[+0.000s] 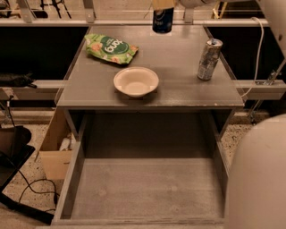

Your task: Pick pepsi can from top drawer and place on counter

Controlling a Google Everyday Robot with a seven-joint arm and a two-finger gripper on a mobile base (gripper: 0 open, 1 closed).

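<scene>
The pepsi can (162, 20), dark blue, is at the far middle edge of the counter (178, 67). My gripper (163, 3) is at the top edge of the camera view, its tan fingers closed over the can's top. I cannot tell whether the can's base touches the counter. The top drawer (147, 192) is pulled open below the counter's front edge, and its grey floor is bare.
A white bowl (136, 82) sits front-centre on the counter. A green snack bag (110, 48) lies back left. A taller silver can (209, 58) stands at the right. A pale part of the robot (259, 174) fills the lower right. A cardboard box (56, 152) stands left of the drawer.
</scene>
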